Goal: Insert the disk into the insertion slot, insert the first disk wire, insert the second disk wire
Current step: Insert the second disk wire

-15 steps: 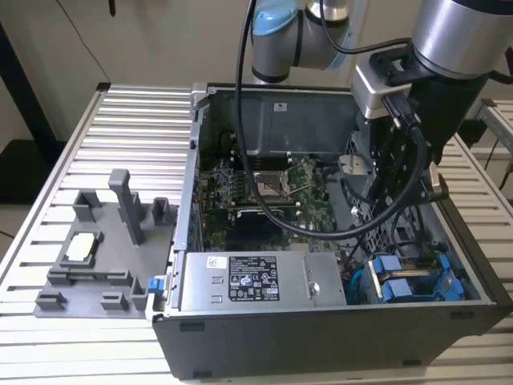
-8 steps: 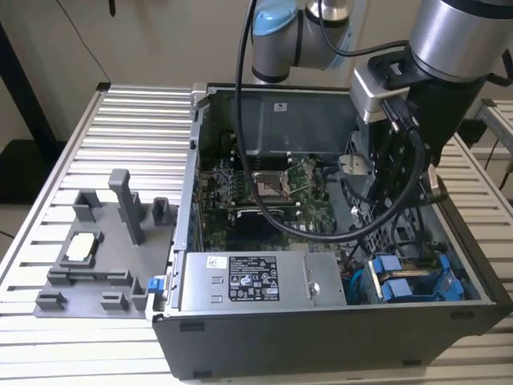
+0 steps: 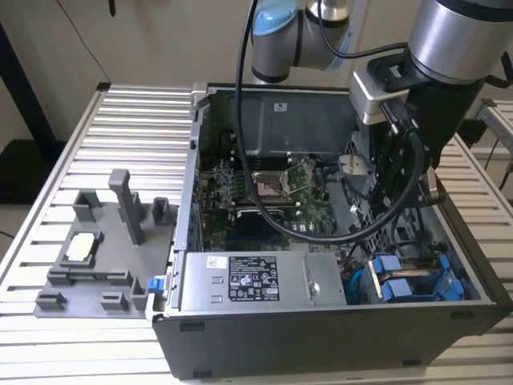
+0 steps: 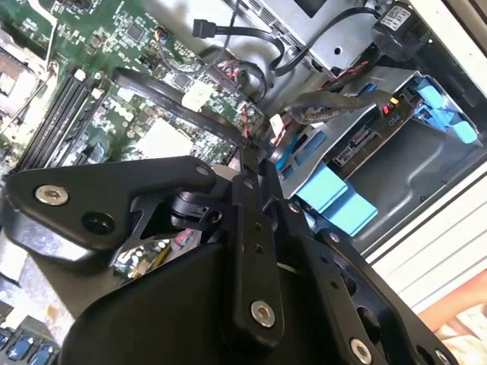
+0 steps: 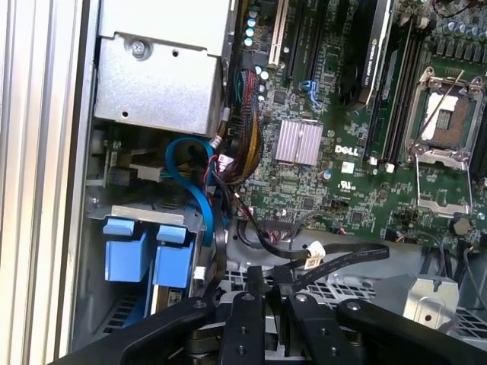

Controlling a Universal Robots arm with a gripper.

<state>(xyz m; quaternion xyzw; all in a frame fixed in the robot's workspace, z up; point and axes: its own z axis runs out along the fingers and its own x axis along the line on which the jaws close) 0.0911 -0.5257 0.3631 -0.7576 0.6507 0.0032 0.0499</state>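
The disk (image 4: 370,137), silver-grey in its bright blue carrier, sits inside the insertion slot of the grey metal cage (image 4: 426,171); its connector edge faces outward. In the exterior view the blue carriers (image 3: 401,282) show at the case's front right corner. In both wrist views my gripper (image 5: 266,283) (image 4: 247,156) hangs over the motherboard beside the cage, its fingers drawn together. A black flat disk wire (image 5: 346,258) (image 4: 171,95) runs straight into the fingertips. A bundle of other wires (image 4: 327,106) lies over the cage, by the disk's connectors.
The open computer case (image 3: 321,329) rests on a slatted aluminium table (image 3: 120,112). A power supply (image 3: 252,281) fills its front. Memory slots and a processor socket (image 5: 441,137) lie on the motherboard. A grey fixture (image 3: 104,257) with small parts stands at the exterior view's left.
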